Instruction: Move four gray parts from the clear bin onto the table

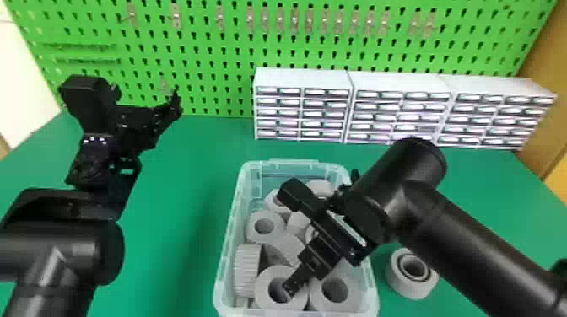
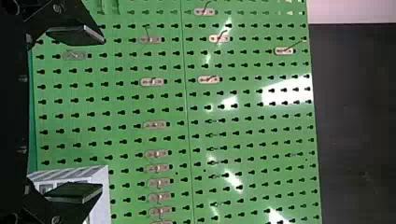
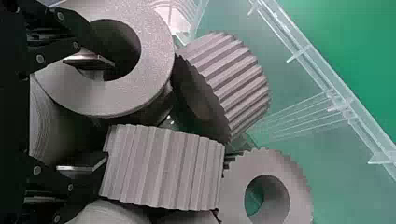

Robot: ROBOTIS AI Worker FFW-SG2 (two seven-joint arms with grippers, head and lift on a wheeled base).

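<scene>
Your right pincer [image 1: 293, 284] is released among the gray parts [image 1: 265, 214] in the bin [image 1: 226, 253], your left pincer [image 1: 177, 103] is also released above the desk [image 1: 185, 177], where one part [image 1: 407, 287] lies beside the bin.

Bin [image 1: 231, 236] cut off by head view's bottom edge. Right arm [image 1: 468, 240] partly hides gray parts [image 1: 296, 222]. Pegboard [image 1: 202, 55] cut off at top.
</scene>
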